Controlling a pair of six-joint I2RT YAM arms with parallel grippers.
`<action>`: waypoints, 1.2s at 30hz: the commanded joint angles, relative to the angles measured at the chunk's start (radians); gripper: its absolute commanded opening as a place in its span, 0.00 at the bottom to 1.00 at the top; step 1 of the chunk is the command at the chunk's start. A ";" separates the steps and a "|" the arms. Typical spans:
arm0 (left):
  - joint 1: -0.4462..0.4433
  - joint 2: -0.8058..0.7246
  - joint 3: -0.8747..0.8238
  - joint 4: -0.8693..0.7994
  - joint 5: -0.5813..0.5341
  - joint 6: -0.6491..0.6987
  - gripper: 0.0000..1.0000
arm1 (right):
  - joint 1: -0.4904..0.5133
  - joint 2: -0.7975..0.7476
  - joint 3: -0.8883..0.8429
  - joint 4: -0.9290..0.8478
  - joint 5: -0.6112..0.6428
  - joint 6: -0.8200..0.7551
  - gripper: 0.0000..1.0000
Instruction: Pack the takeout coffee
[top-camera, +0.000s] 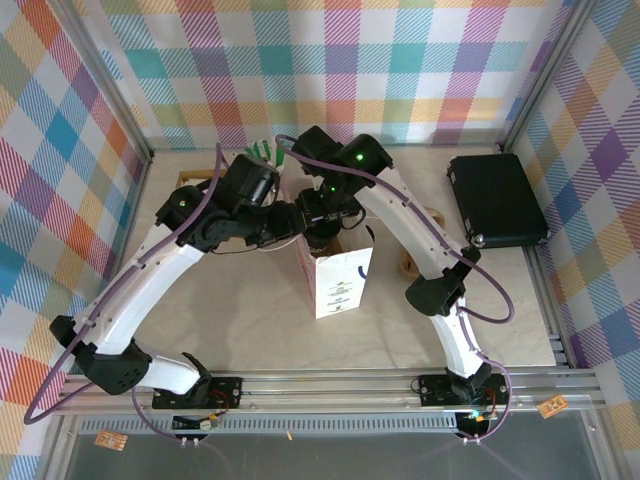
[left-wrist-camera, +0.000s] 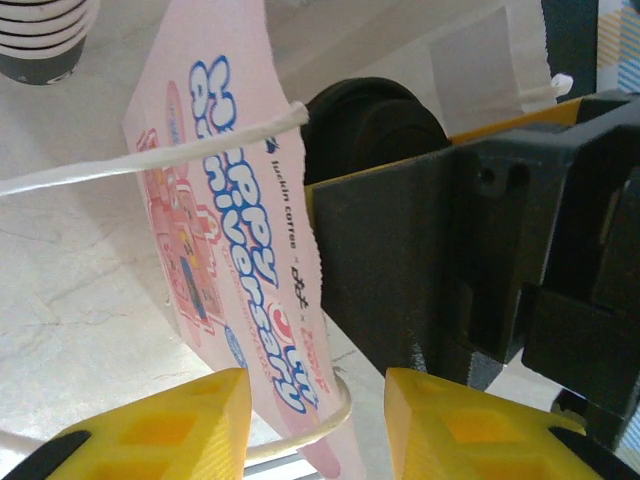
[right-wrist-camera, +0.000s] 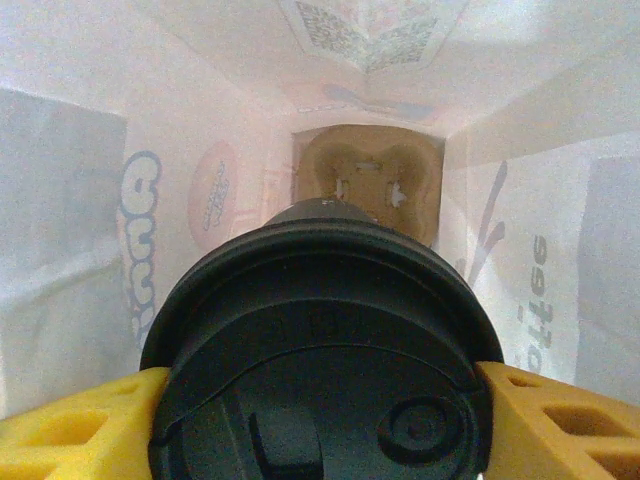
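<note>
Right wrist view: my right claw (right-wrist-camera: 320, 415) hugs the takeout coffee (right-wrist-camera: 320, 320) by its black lid, down inside the paper bag (right-wrist-camera: 70, 200). My left claw (left-wrist-camera: 318, 425) is open around the bag's edge, not pinching it. I think what is left is to set the cup down and let go.

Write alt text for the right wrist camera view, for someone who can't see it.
Yellow fingers of the right gripper grip the takeout coffee at its black lid, inside a white paper bag. A brown cardboard cup holder lies at the bag's bottom.
</note>
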 joint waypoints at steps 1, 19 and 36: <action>-0.025 0.010 -0.015 0.051 -0.042 -0.010 0.40 | 0.002 -0.015 -0.017 -0.090 0.007 -0.004 0.27; -0.048 0.082 -0.048 0.019 -0.124 0.012 0.27 | 0.001 -0.031 -0.056 -0.047 -0.011 -0.100 0.26; -0.050 0.031 -0.058 -0.067 -0.110 0.172 0.00 | 0.015 -0.098 -0.183 -0.030 0.044 -0.228 0.25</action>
